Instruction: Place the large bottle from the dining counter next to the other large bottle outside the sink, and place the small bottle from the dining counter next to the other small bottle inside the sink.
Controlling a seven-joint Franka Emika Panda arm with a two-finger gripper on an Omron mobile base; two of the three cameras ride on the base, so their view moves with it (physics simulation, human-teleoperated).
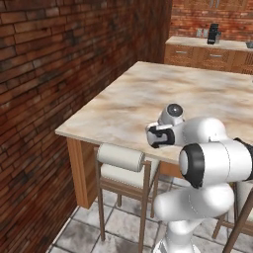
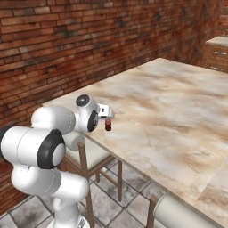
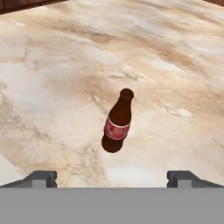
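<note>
Small bottle (image 3: 117, 123) upright on the desk (image 3: 52, 78), half hidden behind the wrist from the right, hand (image 3: 112, 177) above it, fingers apart

We see bare worktop (image 3: 52, 87) all around the upright bottle (image 3: 117, 124); our wide-apart fingers (image 3: 41, 178) face it unobstructed.
</note>
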